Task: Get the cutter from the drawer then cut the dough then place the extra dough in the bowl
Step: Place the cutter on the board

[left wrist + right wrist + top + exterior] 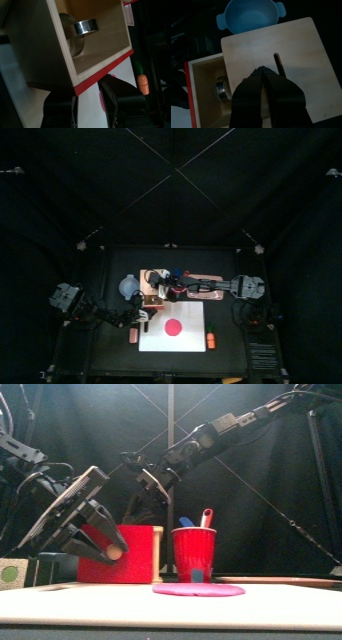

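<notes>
"Top view first: where is the box?"
"The box (158, 278) stands behind the board (187, 343), and the bowl (128, 285) is just beside its left side. The dough (171, 326) lies flat on the board, in front of the box."
"And the arms?"
"The right gripper (175, 286) is over the box's top. The left gripper (142, 314) is at the box's front."
"Front view?"
"The drawer front (123, 556) is red, and the left jaws are at it. A cup (194, 554) holding two knives (206, 515) stands right of the box."
"Left wrist view?"
"The drawer (107, 47) is pulled out of the box, and the cutter (85, 26) lies inside it. The jaws are spread, one on each side of the drawer's knob. I cannot tell whether they touch it."
"Right wrist view?"
"The jaws are pressed together, tips down at the box's top beside its slot. The cutter shows in the open drawer."
</notes>
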